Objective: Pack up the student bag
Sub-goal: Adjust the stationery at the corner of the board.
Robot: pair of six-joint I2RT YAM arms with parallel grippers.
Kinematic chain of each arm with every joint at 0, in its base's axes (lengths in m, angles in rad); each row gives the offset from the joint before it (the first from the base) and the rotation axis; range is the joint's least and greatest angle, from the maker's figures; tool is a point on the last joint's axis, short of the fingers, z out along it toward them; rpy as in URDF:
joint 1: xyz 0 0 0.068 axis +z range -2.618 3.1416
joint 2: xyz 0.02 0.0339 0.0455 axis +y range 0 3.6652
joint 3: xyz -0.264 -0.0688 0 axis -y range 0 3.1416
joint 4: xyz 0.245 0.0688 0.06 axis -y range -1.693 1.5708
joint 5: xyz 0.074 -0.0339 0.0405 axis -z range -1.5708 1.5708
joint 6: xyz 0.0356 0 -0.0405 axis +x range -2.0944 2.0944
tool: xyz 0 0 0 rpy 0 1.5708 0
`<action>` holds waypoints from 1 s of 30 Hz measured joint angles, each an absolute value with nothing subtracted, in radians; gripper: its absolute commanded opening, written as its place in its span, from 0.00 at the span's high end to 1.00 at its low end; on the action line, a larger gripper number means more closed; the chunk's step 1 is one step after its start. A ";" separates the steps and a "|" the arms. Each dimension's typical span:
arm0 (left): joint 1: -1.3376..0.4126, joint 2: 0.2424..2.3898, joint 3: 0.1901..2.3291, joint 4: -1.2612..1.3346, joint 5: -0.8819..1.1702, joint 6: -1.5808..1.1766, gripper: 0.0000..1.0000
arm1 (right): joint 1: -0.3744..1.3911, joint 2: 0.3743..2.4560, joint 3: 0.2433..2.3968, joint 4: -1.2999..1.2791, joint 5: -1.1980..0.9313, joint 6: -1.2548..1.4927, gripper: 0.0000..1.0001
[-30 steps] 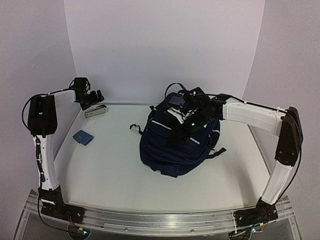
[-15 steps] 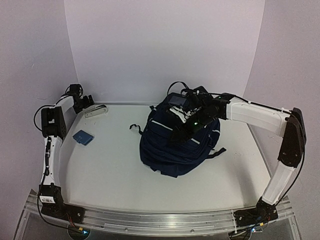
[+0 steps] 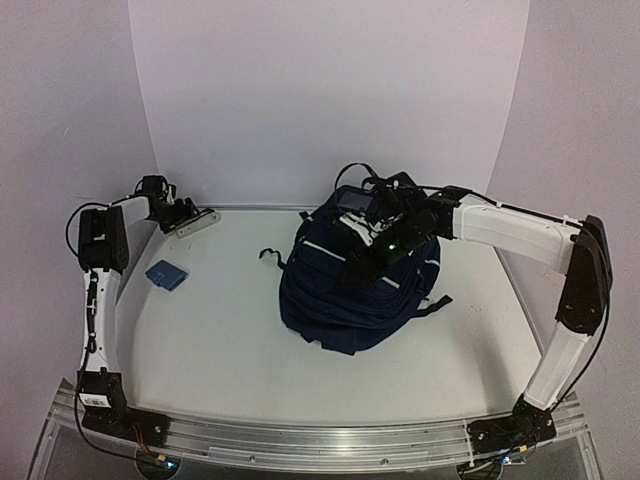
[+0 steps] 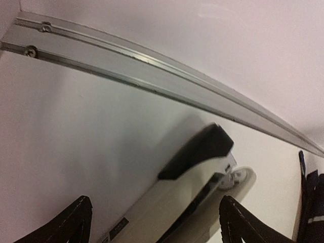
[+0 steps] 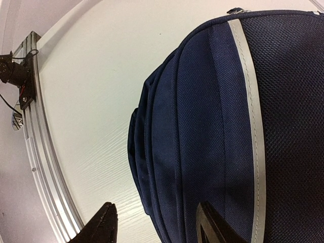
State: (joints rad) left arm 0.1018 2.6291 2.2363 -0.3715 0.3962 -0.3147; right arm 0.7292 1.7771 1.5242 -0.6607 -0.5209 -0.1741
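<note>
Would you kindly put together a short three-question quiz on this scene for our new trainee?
1. True or false: the left tool is shut on the stapler.
2. Which thing lies on the table, on the near side of the stapler? A) a small blue item B) a red cup C) a yellow pencil
3. Over which thing does the right tool hang?

Key
1. False: its fingers stand wide apart, one on either side of the stapler.
2. A.
3. The student bag.
</note>
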 measured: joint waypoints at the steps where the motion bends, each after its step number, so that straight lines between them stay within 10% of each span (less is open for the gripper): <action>1: 0.096 2.612 2.207 -0.367 0.406 -0.308 0.17 | 0.729 1.777 1.524 -0.661 -0.521 -0.174 0.47; 12: -0.018 2.449 1.954 -0.362 0.412 -0.258 0.02 | 0.729 1.776 1.524 -0.668 -0.519 -0.175 0.42; 30: -0.063 2.625 2.285 -0.555 0.128 -0.258 0.60 | 0.729 1.776 1.524 -0.672 -0.486 -0.174 0.36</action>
